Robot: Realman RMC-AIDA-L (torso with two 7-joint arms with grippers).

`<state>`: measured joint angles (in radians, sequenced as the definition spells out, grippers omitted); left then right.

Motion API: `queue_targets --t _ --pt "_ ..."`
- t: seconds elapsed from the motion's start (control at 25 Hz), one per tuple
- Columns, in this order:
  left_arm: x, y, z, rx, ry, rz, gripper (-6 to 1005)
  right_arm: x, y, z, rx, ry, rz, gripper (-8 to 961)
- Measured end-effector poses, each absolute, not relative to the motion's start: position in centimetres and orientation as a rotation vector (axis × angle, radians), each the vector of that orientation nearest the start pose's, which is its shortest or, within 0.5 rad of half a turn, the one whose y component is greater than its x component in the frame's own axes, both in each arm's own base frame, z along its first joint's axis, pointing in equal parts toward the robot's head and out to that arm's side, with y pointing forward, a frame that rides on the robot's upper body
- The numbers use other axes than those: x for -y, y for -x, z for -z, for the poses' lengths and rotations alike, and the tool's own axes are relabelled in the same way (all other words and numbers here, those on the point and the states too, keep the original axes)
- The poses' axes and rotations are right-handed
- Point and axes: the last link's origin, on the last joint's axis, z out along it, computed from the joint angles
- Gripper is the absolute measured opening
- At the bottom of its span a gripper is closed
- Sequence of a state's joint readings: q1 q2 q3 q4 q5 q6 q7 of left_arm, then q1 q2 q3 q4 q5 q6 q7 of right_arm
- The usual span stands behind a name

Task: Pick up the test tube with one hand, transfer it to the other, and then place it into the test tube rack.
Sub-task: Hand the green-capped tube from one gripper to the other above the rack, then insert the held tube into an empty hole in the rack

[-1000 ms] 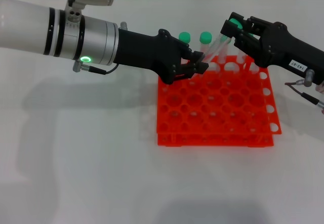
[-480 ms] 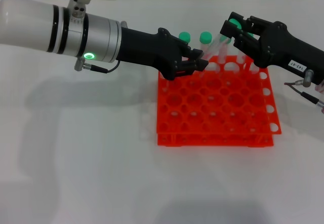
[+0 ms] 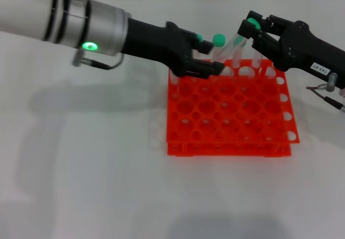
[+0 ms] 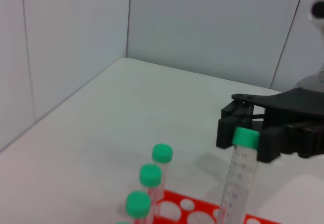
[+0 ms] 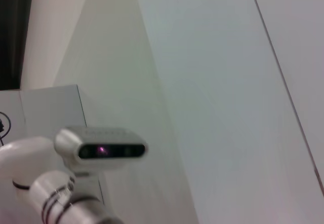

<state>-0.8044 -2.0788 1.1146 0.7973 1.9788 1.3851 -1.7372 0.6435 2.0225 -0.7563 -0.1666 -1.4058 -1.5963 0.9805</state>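
The test tube (image 3: 235,46), clear with a green cap (image 4: 246,138), leans over the back edge of the orange-red test tube rack (image 3: 229,142). My right gripper (image 3: 251,29), black with a white label, is shut on the tube's cap, and the left wrist view shows this grip too. My left gripper (image 3: 210,55), on the green-ringed arm, hovers over the rack's back left corner. Its fingers are spread, and it sits just left of the tube's lower end. The right wrist view shows no task object.
Other green-capped tubes (image 3: 218,39) stand in the rack's back row, and three of their caps (image 4: 150,175) show in the left wrist view. The rack's front and middle holes are unfilled. White table lies to the left and front. A cable (image 3: 323,90) hangs by the right arm.
My left arm has risen and shifted back, and its fingers have spread apart beside the tube's lower end. The right gripper has stayed on the cap end, nearly still.
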Motion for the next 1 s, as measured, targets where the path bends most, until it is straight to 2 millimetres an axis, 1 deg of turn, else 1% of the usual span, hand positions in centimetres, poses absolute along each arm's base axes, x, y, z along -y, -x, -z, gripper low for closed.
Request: queue_targets --t 0.04,0.08,0.2,0.28,0.36,0.4,0.48,0.6,0.8,0.96,1.0 --pt "-38.3 13.3 1.8 0.384 2.955 0.398 499 -34.5 -22.3 0.8 -0.466 2.370 -1.314 272" --pt "-38.2 13.4 1.3 0.381 2.942 0.402 538 -34.5 -22.4 0.8 -0.466 2.370 -1.311 273" --pt "-36.7 14.5 -1.5 0.353 2.841 0.462 655 -34.7 -22.4 0.6 -0.452 2.377 -1.298 274" --pt "-35.5 15.6 -2.9 0.348 2.773 0.525 734 -34.8 -22.4 0.5 -0.435 2.383 -1.289 275" --pt "-34.5 16.7 -3.7 0.355 2.723 0.584 813 -34.9 -22.3 0.3 -0.417 2.393 -1.275 276" --pt "-34.1 17.2 -3.9 0.362 2.706 0.600 852 -35.1 -22.3 0.2 -0.404 2.400 -1.263 277" --pt "-32.7 19.3 -4.4 0.381 2.652 0.641 858 -35.5 -22.0 0.3 -0.372 2.429 -1.226 277" --pt "-30.8 22.3 -4.4 0.407 2.588 0.676 867 -36.0 -21.4 0.5 -0.331 2.472 -1.176 279" --pt "-28.7 25.9 -3.8 0.471 2.502 0.740 881 -37.3 -20.3 1.3 -0.289 2.547 -1.071 281" --pt "-27.6 28.4 -3.5 0.516 2.433 0.757 882 -38.0 -19.2 2.1 -0.252 2.602 -1.002 283" --pt "-27.5 28.7 -3.4 0.522 2.428 0.756 881 -38.1 -19.0 2.2 -0.251 2.609 -0.996 283"
